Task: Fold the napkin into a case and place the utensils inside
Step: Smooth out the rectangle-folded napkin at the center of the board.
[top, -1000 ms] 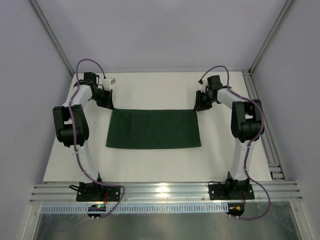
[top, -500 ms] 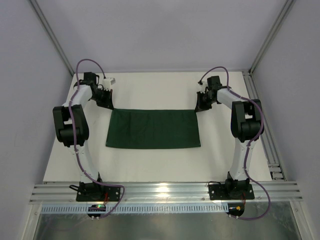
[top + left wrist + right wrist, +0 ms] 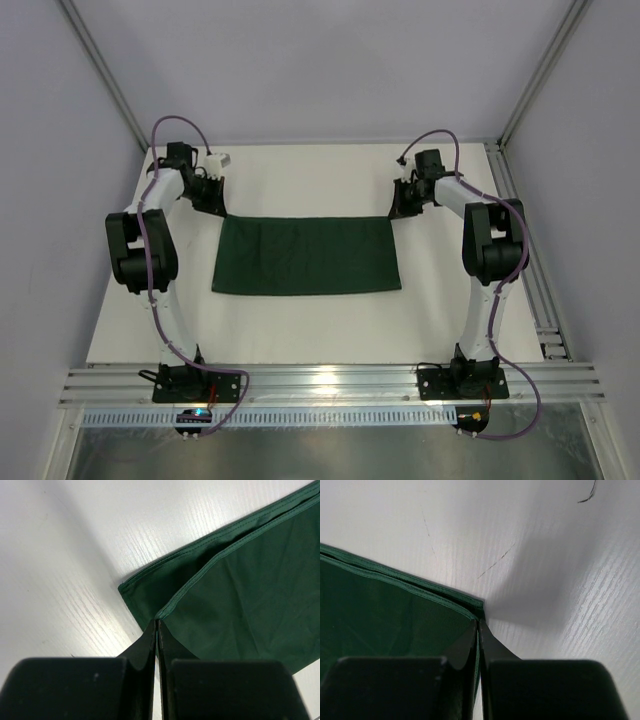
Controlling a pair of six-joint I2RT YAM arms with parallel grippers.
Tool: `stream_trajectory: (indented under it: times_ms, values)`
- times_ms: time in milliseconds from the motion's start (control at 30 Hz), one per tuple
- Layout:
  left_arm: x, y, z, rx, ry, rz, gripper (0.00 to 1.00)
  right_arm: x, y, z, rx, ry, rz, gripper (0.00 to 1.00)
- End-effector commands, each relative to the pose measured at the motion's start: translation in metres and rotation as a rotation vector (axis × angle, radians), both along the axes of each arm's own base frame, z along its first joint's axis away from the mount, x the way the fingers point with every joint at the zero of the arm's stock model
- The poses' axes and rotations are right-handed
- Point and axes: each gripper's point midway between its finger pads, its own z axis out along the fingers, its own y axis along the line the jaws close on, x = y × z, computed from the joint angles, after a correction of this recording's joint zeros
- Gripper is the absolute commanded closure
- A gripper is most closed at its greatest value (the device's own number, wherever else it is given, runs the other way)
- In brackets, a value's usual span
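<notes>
On the white table [image 3: 300, 330], the dark green soft cloth napkin [image 3: 305, 256] lies folded into a flat 2-layer rectangle between both arms. The left gripper [image 3: 157, 624] pinches the upper layer's far-left corner. The right gripper [image 3: 479, 624] pinches the far-right corner, jaws pressed together.

Bright, even overhead light; glare spots the rail [image 3: 330, 380] nearer than the napkin [image 3: 306, 257]. Soft grey shadows fall beside the napkin's corners; close fingers [image 3: 75, 690] perhaps slightly blurred.
</notes>
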Motion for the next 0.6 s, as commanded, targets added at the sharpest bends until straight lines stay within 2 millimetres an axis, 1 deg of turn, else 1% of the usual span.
stream_trajectory:
  times_ms: [0, 200, 333, 567]
  values:
    - [0.019, 0.004, 0.02, 0.0, -0.077, 0.01, 1.0, 0.019, 0.004, 0.05, 0.039, -0.143, -0.014, 0.96]
    - [0.026, 0.006, 0.029, 0.01, -0.103, 0.012, 1.0, 0.025, 0.003, 0.059, 0.054, -0.172, -0.031, 0.96]
    - [0.03, 0.007, 0.026, 0.011, -0.1, 0.016, 1.0, 0.03, 0.002, 0.062, 0.059, -0.185, -0.036, 0.96]
    - [0.037, 0.01, 0.033, 0.022, -0.123, 0.022, 1.0, 0.034, 0.001, 0.066, 0.059, -0.199, -0.045, 0.96]
